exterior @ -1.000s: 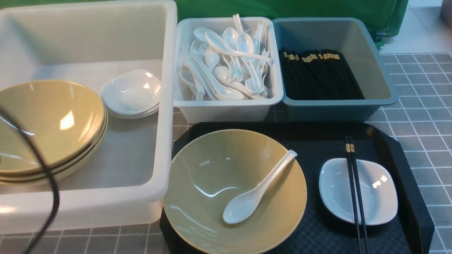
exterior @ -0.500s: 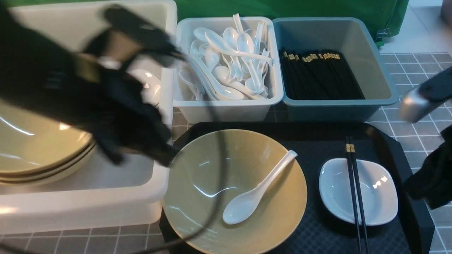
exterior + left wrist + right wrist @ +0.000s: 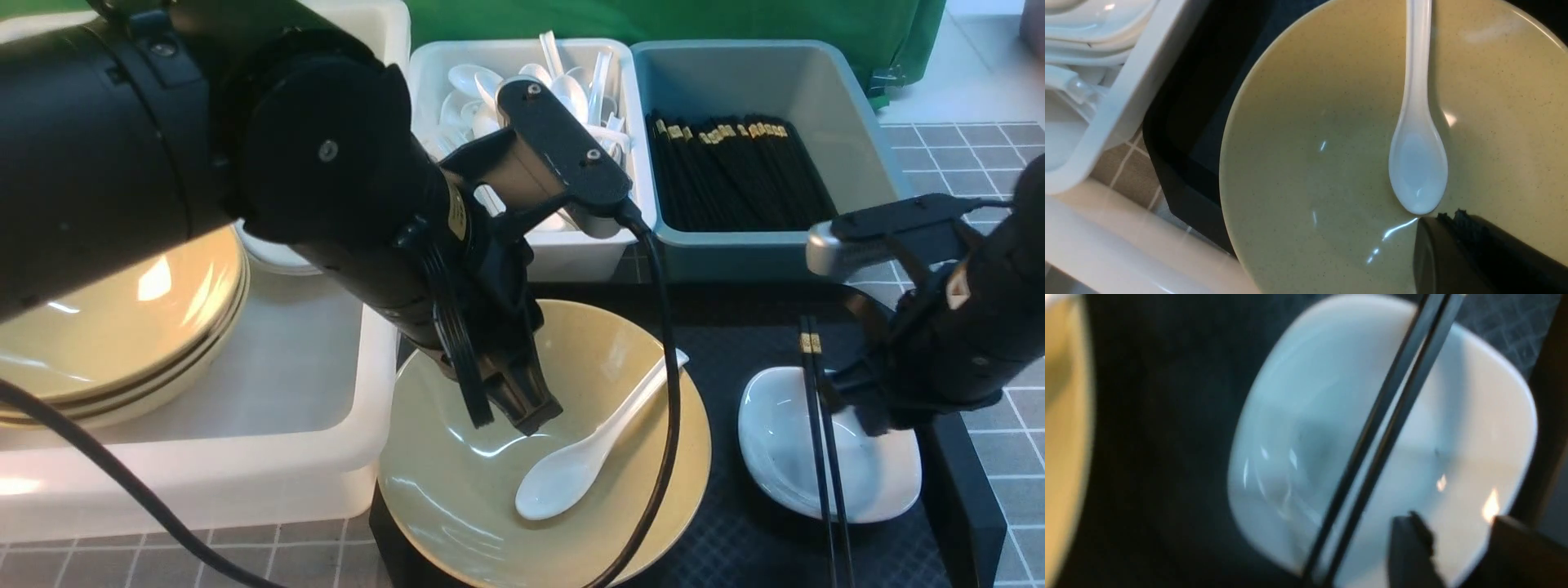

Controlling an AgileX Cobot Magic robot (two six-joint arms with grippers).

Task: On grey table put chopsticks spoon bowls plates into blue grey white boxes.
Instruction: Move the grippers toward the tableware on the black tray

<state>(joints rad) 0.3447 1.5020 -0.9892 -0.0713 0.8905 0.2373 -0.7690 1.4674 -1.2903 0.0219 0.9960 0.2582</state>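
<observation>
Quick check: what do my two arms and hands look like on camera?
Both are black. The left arm has thick round links with small screws, a yellowish label and a trailing black cable; the left hand has ribbed fingers. The right arm carries a silver-tipped bracket above the blocky right hand.

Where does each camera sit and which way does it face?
Front view: between the arms, facing forward over tray and boxes; left arm, right arm show.
Left wrist view: on left arm, down into bowl with spoon; two shut fingers show.
Right wrist view: on right arm, down onto plate under chopsticks; two fingers show.
Front and left wrist share bowl, spoon.
</observation>
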